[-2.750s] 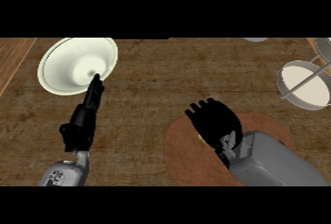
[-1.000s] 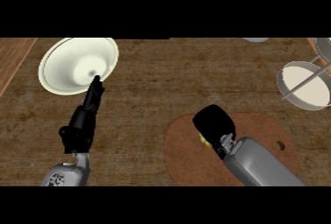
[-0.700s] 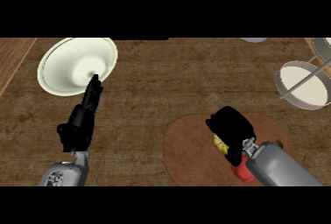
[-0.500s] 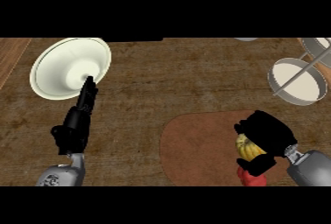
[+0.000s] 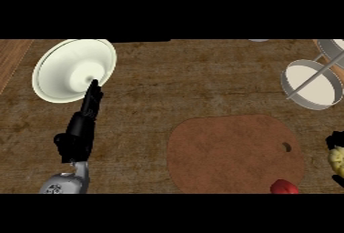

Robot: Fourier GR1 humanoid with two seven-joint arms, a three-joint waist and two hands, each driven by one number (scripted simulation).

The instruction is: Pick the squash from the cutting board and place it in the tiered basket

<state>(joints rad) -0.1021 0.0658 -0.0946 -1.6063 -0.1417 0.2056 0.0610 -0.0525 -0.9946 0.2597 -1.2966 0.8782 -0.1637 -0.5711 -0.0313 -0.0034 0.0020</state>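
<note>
Two hands show in the head view, one clearly and one only as a sliver. The left hand (image 5: 82,125) stands at the lower left of the wooden counter (image 5: 201,77), its fingers straight and pressed together, pointing up the view so that the fingertips overlap the lower part of a cream plate (image 5: 70,68). It holds nothing.

The right hand (image 5: 334,142) is cut off by the view's right edge; only small black bits of it show, one above and one below a yellow lump that is the squash (image 5: 336,163). The squash sits between those black parts at the right edge, just off the right rim of the cutting board (image 5: 232,152), so the hand appears curled round it, though most of the grasp lies outside the view.

The cutting board is a round brown slab with a small hole near its right rim, lying on the counter at the lower middle. A red object (image 5: 285,187) sits at its lower right rim, partly cut by the lower edge of the scene.

The tiered basket (image 5: 310,84) stands at the upper right: a grey-rimmed round tray with a pale floor, a thin rod slanting across it, and part of a second tier showing in the corner above.
</note>
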